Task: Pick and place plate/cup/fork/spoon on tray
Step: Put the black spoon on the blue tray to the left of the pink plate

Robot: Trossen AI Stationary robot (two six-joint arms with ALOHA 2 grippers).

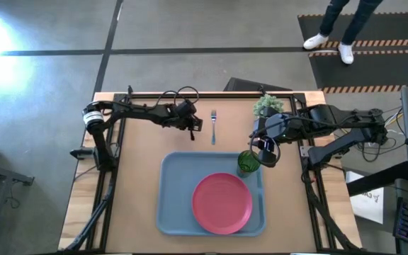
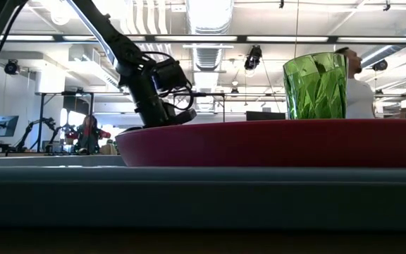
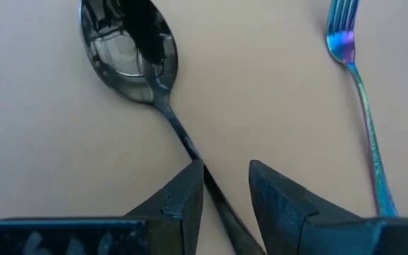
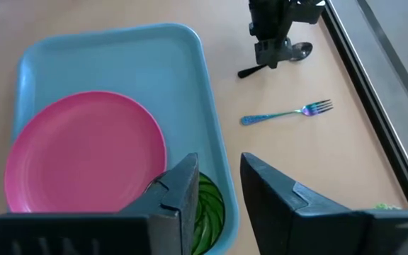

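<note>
The light-blue tray (image 1: 179,177) lies at the table's near middle. The pink-red plate (image 1: 222,203) lies flat on it. The green cup (image 1: 246,163) stands upright in the tray's far right corner. The spoon (image 3: 129,42) and the fork (image 1: 213,126) lie on the table beyond the tray. My left gripper (image 3: 225,191) is open and low over the spoon, one finger on each side of the handle (image 3: 190,145). My right gripper (image 4: 218,188) is open high above the cup (image 4: 207,209), holding nothing. My left gripper comes at the spoon's handle (image 3: 202,173) from above, with the fingers across it about midway along. The handle runs close along one finger (image 3: 186,195). I cannot tell whether that finger touches it. The spoon lies flat on the table.
A spiky pale-green potted plant (image 1: 266,105) stands at the table's far right, close to my right arm. The fork (image 3: 363,106) lies parallel to the spoon, a short way to its right. A person stands on the floor beyond the table (image 1: 338,28).
</note>
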